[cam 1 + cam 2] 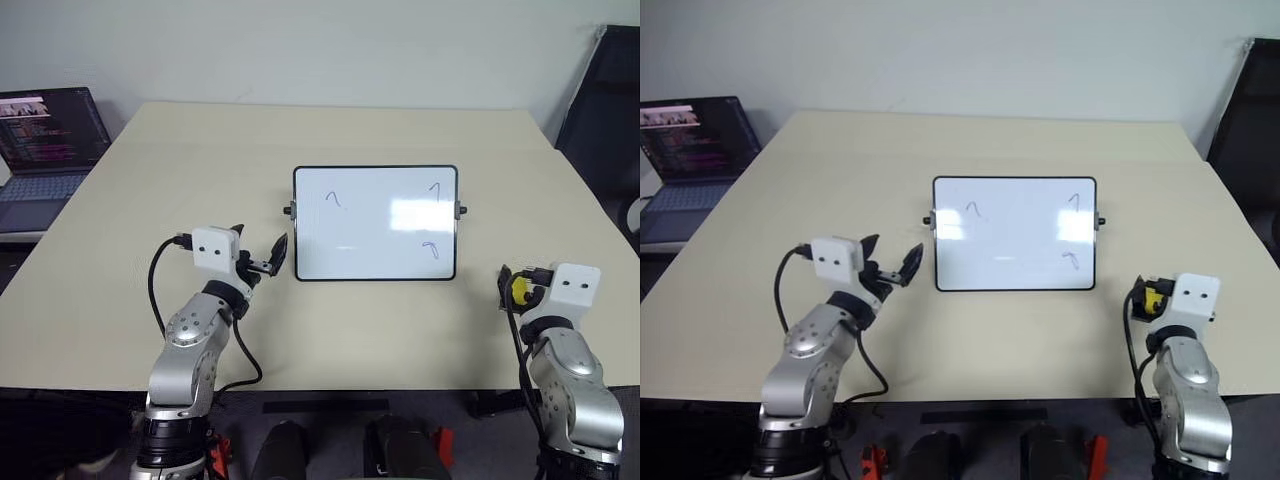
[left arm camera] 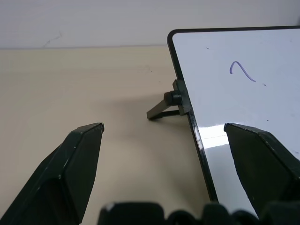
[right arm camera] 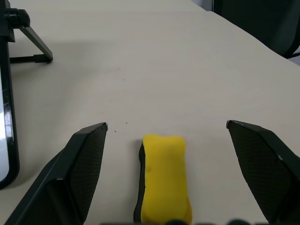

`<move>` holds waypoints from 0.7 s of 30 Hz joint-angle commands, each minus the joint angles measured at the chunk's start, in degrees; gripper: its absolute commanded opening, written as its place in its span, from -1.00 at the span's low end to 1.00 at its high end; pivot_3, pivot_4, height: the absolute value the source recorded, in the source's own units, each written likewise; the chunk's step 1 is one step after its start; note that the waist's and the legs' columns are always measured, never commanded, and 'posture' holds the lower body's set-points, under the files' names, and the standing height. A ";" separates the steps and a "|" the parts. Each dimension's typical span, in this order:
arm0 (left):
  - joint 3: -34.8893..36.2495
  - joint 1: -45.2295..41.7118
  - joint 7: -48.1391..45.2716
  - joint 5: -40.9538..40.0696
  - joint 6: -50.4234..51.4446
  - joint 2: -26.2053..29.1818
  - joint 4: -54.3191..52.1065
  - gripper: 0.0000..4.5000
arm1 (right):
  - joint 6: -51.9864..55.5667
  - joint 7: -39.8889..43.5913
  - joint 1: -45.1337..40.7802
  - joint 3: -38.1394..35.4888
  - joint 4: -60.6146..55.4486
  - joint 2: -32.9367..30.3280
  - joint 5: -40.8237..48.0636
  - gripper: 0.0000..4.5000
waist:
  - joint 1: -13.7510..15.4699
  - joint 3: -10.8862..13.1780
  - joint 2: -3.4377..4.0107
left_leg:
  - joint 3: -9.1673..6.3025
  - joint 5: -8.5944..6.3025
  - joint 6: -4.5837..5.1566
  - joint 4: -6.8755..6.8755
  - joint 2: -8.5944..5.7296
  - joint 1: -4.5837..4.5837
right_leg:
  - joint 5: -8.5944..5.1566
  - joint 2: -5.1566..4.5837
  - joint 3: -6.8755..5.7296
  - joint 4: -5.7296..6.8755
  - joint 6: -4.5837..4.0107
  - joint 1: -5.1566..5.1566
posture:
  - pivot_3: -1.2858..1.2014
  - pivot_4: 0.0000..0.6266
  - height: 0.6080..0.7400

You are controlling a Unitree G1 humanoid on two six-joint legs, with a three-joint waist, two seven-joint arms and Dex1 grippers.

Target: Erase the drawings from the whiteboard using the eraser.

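The whiteboard stands propped on the beige table, tilted back on a small stand. Three small hook-shaped drawings mark it: upper left, upper right and lower right. My left gripper hovers open just off the board's left edge, which runs between its fingers in the left wrist view. The yellow eraser lies on the table between the wide-apart fingers of my open right gripper, touching neither. It sits to the right of the board, near the table's front edge.
An open laptop sits at the far left, beside the table. A black chair stands past the table's right side. The board's stand leg juts out behind its left knob.
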 commanded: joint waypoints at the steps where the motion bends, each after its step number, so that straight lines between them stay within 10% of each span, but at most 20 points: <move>1: -1.40 -0.28 0.13 0.75 -2.32 -1.13 -2.08 1.00 | 0.43 0.69 -2.23 -0.83 -2.05 -1.45 0.64 0.98 | 0.01 0.00 0.00 | -0.01 0.00 0.00 0.03 -0.01 0.00 | 0.01 0.00 0.00 0.00 0.01 0.02 | 0.03 -0.52 1.00; 21: -1.57 -0.88 -0.85 1.79 -4.07 -0.81 -1.23 1.00 | 0.24 0.00 -1.60 -1.14 -2.66 1.21 0.49 0.98 | 0.01 0.00 0.00 | -0.03 0.00 0.00 0.06 -0.01 0.10 | 0.02 0.01 -0.02 -0.05 0.02 0.17 | 0.03 -0.52 1.00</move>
